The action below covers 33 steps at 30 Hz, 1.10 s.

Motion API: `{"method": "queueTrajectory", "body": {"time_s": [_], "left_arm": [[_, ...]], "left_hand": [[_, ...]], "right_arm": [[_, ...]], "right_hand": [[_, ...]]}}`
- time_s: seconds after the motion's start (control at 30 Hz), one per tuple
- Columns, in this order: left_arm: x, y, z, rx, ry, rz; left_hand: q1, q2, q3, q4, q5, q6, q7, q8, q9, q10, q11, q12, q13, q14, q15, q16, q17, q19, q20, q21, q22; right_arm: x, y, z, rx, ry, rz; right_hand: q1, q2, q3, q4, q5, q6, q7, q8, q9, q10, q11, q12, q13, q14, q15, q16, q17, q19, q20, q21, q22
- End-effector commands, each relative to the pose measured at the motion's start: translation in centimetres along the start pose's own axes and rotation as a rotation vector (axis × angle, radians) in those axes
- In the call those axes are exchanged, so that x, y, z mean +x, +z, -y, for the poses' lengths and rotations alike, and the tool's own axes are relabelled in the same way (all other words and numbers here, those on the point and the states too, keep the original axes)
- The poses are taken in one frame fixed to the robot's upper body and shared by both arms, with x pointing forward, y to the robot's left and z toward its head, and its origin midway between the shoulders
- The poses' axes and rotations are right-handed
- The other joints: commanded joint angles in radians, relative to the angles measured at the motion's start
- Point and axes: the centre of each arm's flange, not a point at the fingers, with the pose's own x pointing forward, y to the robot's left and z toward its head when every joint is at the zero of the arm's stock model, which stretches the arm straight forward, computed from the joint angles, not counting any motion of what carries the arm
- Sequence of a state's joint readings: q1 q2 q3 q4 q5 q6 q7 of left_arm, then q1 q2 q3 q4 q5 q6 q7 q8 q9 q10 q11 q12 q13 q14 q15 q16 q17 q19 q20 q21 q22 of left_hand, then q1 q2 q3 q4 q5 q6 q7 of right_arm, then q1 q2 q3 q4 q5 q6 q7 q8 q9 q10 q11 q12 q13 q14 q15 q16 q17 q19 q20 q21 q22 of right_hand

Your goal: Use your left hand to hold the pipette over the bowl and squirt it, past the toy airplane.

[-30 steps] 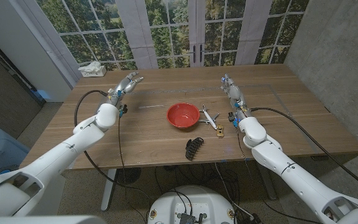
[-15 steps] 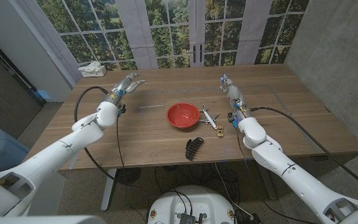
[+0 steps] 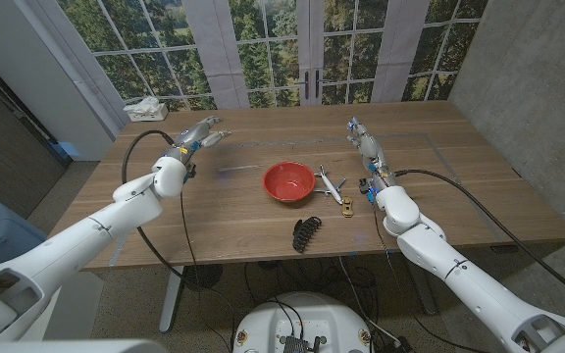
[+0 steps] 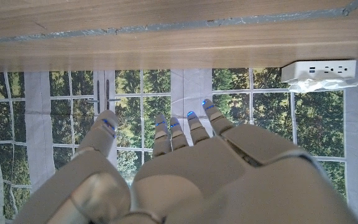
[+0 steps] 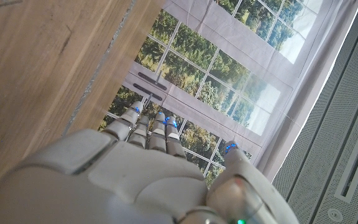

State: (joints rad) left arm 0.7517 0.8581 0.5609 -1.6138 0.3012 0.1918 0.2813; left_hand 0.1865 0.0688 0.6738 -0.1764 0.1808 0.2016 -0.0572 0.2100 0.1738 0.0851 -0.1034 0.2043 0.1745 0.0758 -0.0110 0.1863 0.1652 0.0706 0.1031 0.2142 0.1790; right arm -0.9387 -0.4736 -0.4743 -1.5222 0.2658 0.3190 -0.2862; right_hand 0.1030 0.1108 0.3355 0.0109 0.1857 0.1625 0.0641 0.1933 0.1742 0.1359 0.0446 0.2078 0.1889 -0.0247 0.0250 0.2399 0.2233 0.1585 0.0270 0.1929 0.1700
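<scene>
A red bowl (image 3: 288,181) stands at the table's middle. Just right of it lies a small white toy airplane (image 3: 330,183). A faint pale slender thing (image 3: 230,170), perhaps the clear pipette, lies on the wood left of the bowl; it is too faint to tell for sure. My left hand (image 3: 197,134) hovers over the far left of the table, fingers (image 4: 194,127) spread and holding nothing, apart from the pale thing. My right hand (image 3: 364,140) is at the far right of the bowl, fingers (image 5: 157,134) straight and holding nothing.
A black claw clip (image 3: 306,233) lies near the front edge, below the bowl. A small brass-coloured piece (image 3: 346,209) sits right of it. A white box (image 3: 145,110) stands at the table's far left corner, also seen as a white box (image 4: 319,70). Windows back the table.
My left hand has drifted slightly farther back and turned, its fingers now pointing more toward the table's middle. The right hand, bowl and airplane have stayed put.
</scene>
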Motion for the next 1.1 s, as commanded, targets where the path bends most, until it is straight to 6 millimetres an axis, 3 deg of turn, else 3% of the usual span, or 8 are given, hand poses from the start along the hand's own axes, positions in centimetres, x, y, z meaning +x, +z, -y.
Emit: {"method": "queueTrajectory", "body": {"time_s": [0.03,0.13,0.2,0.23,0.33,0.53,0.9,1.1], "left_arm": [[0.0,1.3,-0.9,0.185,-0.019,-0.014],[0.0,1.7,-1.0,0.245,-0.001,-0.021],[-0.1,2.0,-1.1,0.282,0.01,-0.024],[-0.1,2.1,-1.1,0.291,0.011,-0.023],[-0.2,2.4,-1.3,0.326,0.013,-0.026],[-0.1,3.0,-1.6,0.409,0.015,-0.041],[0.2,3.6,-1.9,0.517,-0.062,-0.084],[0.4,3.6,-1.9,0.529,-0.099,-0.1]], "left_hand": [[0.042,-0.016,0.007,-0.016,-0.005,0.04,-0.013,0.015,0.002,0.036,-0.012,0.011,0.004,0.04,-0.015,0.01,0.005,0.024,0.0,0.005,0.003],[0.122,-0.049,0.012,-0.017,-0.007,0.115,-0.025,0.034,0.003,0.132,-0.025,0.027,0.007,0.112,-0.039,0.017,0.007,0.038,0.0,0.0,0.002],[0.181,-0.072,0.008,-0.015,-0.007,0.182,-0.013,0.046,0.004,0.224,-0.033,0.043,0.009,0.167,-0.058,0.02,0.008,0.056,0.002,0.0,0.003],[0.192,-0.076,0.007,-0.014,-0.007,0.189,-0.014,0.046,0.004,0.237,-0.049,0.043,0.01,0.175,-0.061,0.02,0.008,0.062,0.001,0.001,0.003],[0.234,-0.099,0.0,-0.016,-0.007,0.231,-0.017,0.054,0.005,0.293,-0.056,0.05,0.012,0.21,-0.083,0.022,0.008,0.071,-0.004,0.0,0.003],[0.332,-0.158,-0.019,-0.016,-0.009,0.322,-0.033,0.071,0.006,0.413,-0.1,0.06,0.015,0.244,-0.115,0.018,0.009,0.088,-0.014,-0.003,0.002],[0.448,-0.199,-0.033,-0.015,-0.008,0.376,-0.068,0.077,0.007,0.444,-0.115,0.036,0.019,0.286,-0.159,0.021,0.01,0.114,-0.03,-0.003,0.001],[0.465,-0.202,-0.036,-0.014,-0.008,0.368,-0.076,0.071,0.008,0.445,-0.116,0.032,0.019,0.294,-0.162,0.022,0.01,0.115,-0.029,-0.004,0.002]], "right_arm": [[-0.1,-0.1,0.2,-0.002,-0.01,-0.005],[0.0,-0.1,0.2,-0.003,-0.009,-0.006],[0.0,-0.2,0.2,-0.003,-0.01,-0.006],[0.0,-0.2,0.2,-0.003,-0.008,-0.006],[0.1,-0.2,0.1,0.0,-0.009,-0.008],[0.2,-0.1,0.1,-0.004,-0.01,-0.003],[0.2,0.0,0.0,-0.009,-0.011,-0.001],[0.2,0.0,-0.1,-0.007,-0.012,-0.004]], "right_hand": [[0.008,0.008,0.003,-0.009,-0.002,0.01,0.002,0.005,0.005,0.008,0.001,0.0,0.002,0.008,0.002,0.003,0.003,0.006,0.004,0.005,0.004],[0.008,0.009,0.003,-0.009,-0.002,0.011,0.002,0.005,0.005,0.008,0.001,0.0,0.002,0.008,0.002,0.003,0.003,0.006,0.005,0.005,0.004],[0.008,0.009,0.003,-0.01,-0.002,0.011,0.001,0.005,0.005,0.008,0.001,-0.001,0.002,0.009,0.004,0.003,0.003,0.006,0.005,0.005,0.004],[0.008,0.009,0.003,-0.01,-0.002,0.011,0.001,0.005,0.005,0.009,0.002,0.0,0.002,0.008,0.003,0.003,0.003,0.006,0.005,0.005,0.004],[0.007,0.009,0.003,-0.01,-0.002,0.012,0.002,0.005,0.005,0.009,0.001,-0.001,0.002,0.009,0.004,0.003,0.004,0.006,0.005,0.005,0.004],[0.006,0.009,0.002,-0.01,-0.003,0.013,0.002,0.004,0.005,0.01,0.001,-0.002,0.002,0.009,0.005,0.003,0.005,0.006,0.005,0.005,0.004],[0.003,0.01,0.001,-0.011,-0.003,0.015,0.002,0.003,0.006,0.011,-0.001,-0.003,0.002,0.01,0.003,0.003,0.006,0.007,0.005,0.005,0.004],[0.002,0.01,0.001,-0.012,-0.003,0.016,0.002,0.003,0.006,0.012,0.001,-0.004,0.002,0.011,0.005,0.003,0.006,0.008,0.004,0.005,0.004]]}}
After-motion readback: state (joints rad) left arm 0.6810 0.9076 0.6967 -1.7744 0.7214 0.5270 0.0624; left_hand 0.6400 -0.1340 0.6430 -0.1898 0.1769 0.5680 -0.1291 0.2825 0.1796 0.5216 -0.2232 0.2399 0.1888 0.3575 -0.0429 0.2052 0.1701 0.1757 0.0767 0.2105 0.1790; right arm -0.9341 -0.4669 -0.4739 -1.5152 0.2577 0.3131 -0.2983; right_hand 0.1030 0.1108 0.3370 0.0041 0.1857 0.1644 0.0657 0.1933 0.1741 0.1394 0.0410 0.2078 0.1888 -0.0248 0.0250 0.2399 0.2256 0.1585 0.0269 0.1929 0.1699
